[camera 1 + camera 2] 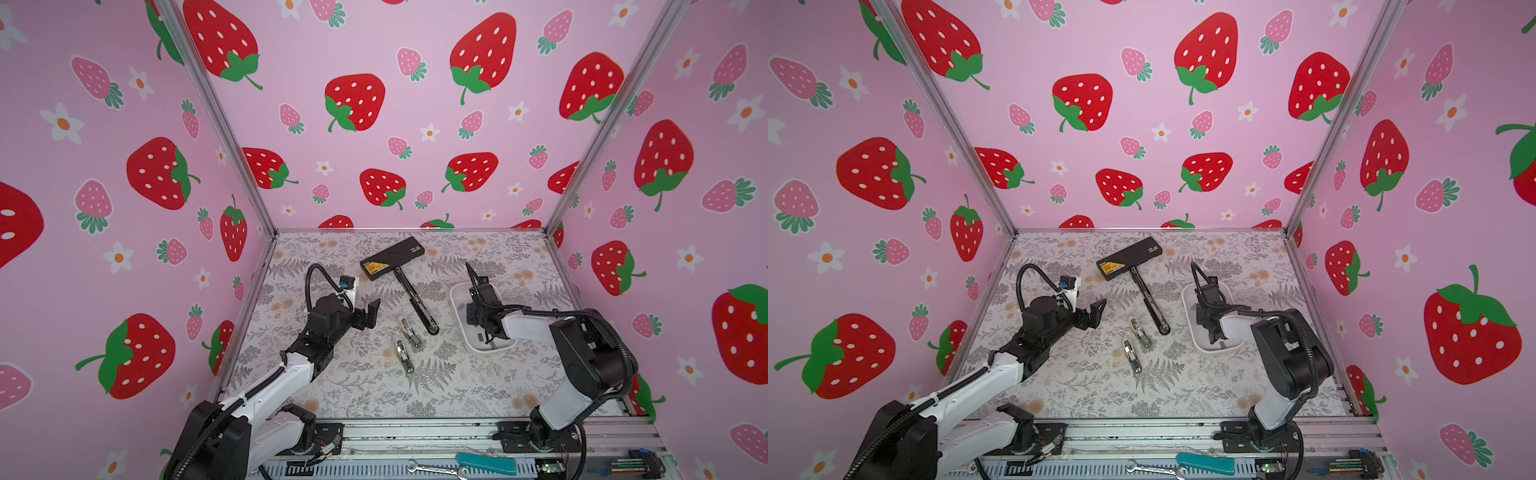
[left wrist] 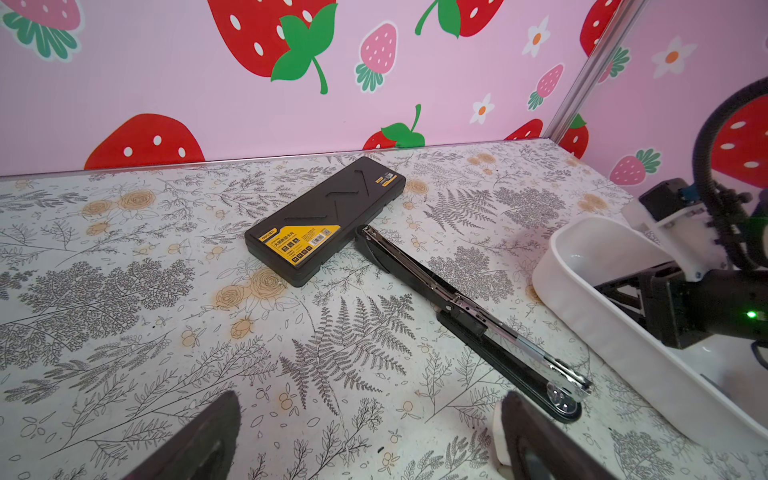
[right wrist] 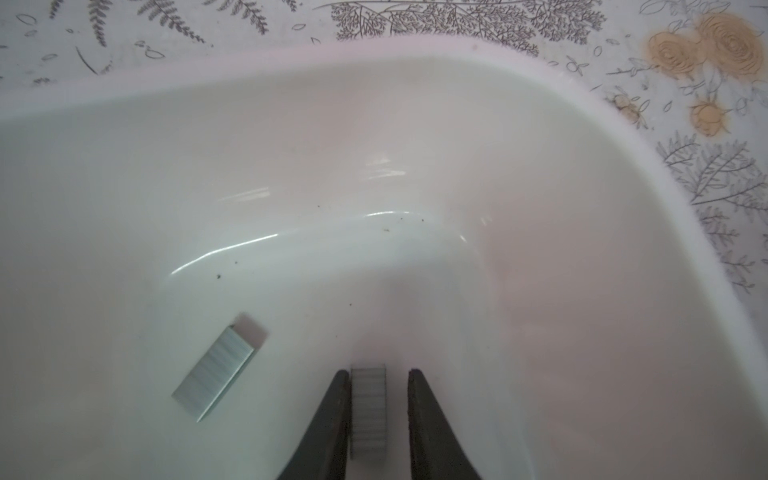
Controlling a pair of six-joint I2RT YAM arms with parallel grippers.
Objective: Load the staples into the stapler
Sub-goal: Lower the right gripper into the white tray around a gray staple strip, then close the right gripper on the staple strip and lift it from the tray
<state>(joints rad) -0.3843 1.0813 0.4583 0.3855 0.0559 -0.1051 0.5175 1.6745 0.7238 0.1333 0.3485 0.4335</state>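
Observation:
The stapler (image 1: 417, 305) (image 1: 1150, 305) (image 2: 478, 316) is long and black and lies swung open on the table's middle, its metal channel facing up. The staples lie in a white tray (image 1: 456, 309) (image 3: 374, 54) to its right. One grey strip (image 3: 368, 407) lies between my right gripper's (image 3: 379, 372) fingers, against one finger, with a gap to the other. A second strip (image 3: 216, 372) lies loose beside them. My left gripper (image 1: 371, 311) (image 2: 370, 405) hovers open and empty over bare table left of the stapler.
A black case with a yellow label (image 1: 392, 257) (image 2: 328, 218) lies at the stapler's far end. Two small silvery metal pieces (image 1: 409, 332) (image 1: 404, 356) lie in front of the stapler. A wrench (image 1: 436, 468) and a teal handle (image 1: 486, 463) rest on the front rail.

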